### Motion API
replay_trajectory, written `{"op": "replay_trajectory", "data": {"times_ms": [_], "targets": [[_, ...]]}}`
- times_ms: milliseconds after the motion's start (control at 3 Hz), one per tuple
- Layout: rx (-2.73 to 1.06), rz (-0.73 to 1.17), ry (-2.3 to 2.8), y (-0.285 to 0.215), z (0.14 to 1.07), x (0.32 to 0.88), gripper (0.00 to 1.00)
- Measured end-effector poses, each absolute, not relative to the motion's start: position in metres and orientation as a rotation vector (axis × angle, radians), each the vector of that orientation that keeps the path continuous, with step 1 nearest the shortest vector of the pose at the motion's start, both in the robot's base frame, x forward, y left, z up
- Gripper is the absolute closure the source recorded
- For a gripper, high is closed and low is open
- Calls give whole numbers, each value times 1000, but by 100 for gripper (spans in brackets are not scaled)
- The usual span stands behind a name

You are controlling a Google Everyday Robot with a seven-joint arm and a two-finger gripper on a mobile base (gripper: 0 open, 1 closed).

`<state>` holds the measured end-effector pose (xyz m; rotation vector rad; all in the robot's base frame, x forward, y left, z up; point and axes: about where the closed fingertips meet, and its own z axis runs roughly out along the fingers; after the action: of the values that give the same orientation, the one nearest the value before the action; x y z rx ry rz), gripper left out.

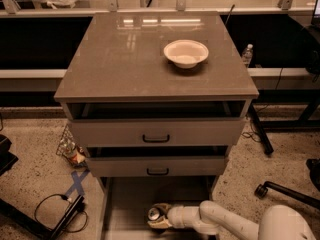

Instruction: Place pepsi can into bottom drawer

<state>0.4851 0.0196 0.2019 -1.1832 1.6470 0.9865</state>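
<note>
gripper (pixel 157 216): mine, bottom centre of the frame, reaching in from the right, low in the drawer, fingers clasped on either side of the can.
can (pixel 153 213): small and dark, silver top showing towards the camera, held between my fingers just over the drawer floor.
drawer (pixel 127 204): lowest one, pulled out, pale flat floor.
bowl (pixel 186 53): white, on the cabinet top, upper centre.

Single white arm (pixel 227 223) entering from the lower right, extended leftward and nearly level; rounded body segment (pixel 285 226) at the corner; wrist (pixel 182 217) straight, in line with the forearm; gripper (pixel 156 216) low over the bottom drawer (pixel 125 204) floor, its two fingers (pixel 161 206) closed either side of the pepsi can (pixel 153 213).
</note>
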Motion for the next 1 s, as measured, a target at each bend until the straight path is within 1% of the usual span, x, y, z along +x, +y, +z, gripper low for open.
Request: {"op": "replay_trajectory", "data": {"times_ms": [333, 667, 1000], "targets": [[-1185, 989, 1648, 21, 201, 484, 85], [-1186, 993, 1647, 23, 201, 483, 62], [-1186, 999, 1645, 26, 201, 482, 31]]}}
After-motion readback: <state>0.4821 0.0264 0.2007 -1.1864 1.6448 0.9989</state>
